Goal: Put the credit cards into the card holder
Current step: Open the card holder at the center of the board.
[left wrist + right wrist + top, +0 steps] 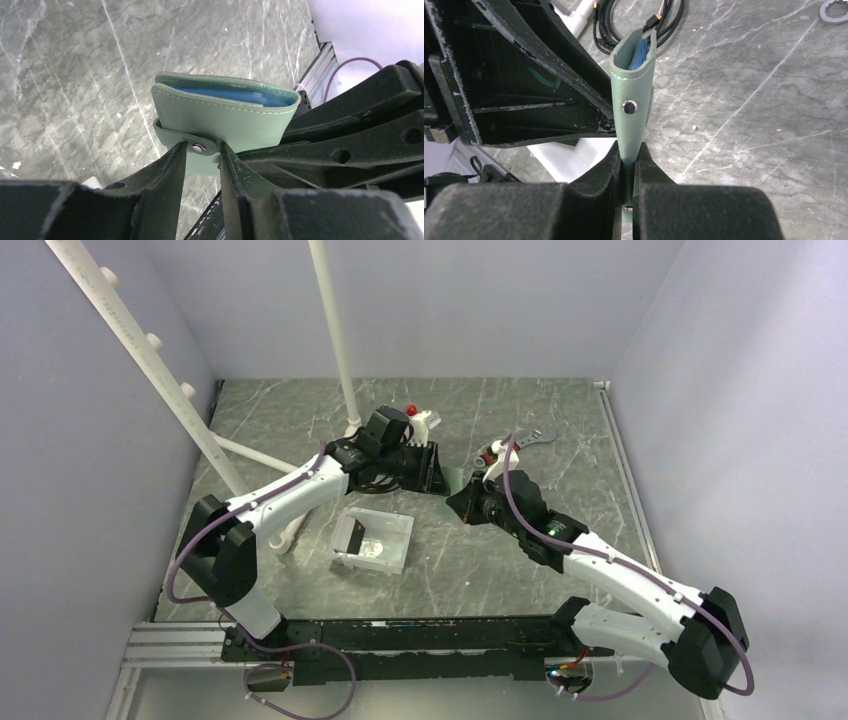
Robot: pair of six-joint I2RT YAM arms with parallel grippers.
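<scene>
The grey-green card holder (453,479) hangs above the table between both arms, folded, with a blue pocket showing inside it (225,117). My right gripper (626,152) is shut on its lower edge and holds it upright (630,125). My left gripper (202,146) meets it from the other side. Its jaws stand a little apart, with the fingertips (181,150) on either side of the snap strap's end. In the overhead view the left gripper (438,475) and right gripper (462,498) almost touch. No credit cards show clearly.
A white tray (395,525) sits left of centre, with a dark flat thing (349,537) in it. A wrench (525,442) lies at the back right. Black cables (634,20), a red-capped white fitting (418,418) and white poles (335,330) stand behind.
</scene>
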